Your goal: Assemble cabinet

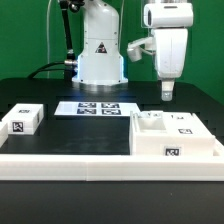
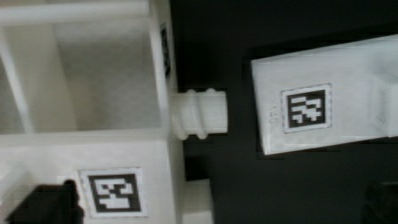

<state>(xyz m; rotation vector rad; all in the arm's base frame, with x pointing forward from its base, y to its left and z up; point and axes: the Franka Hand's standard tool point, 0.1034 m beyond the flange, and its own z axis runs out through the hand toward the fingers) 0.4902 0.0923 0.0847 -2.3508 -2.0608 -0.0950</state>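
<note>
The big white plastic cabinet box (image 1: 176, 135) sits on the black worktop (image 1: 60, 95) under the spread, empty hand (image 1: 167, 97), with a small white tagged door panel (image 1: 22, 119) close by, not yet joined.

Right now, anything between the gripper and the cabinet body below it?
Nothing. In the exterior view the open gripper hangs above the cabinet body, with only dark background between them.

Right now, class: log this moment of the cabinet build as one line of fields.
gripper: open, empty | position: above cabinet body | loose panel: on table, beside cabinet body | marker board: flat
</note>
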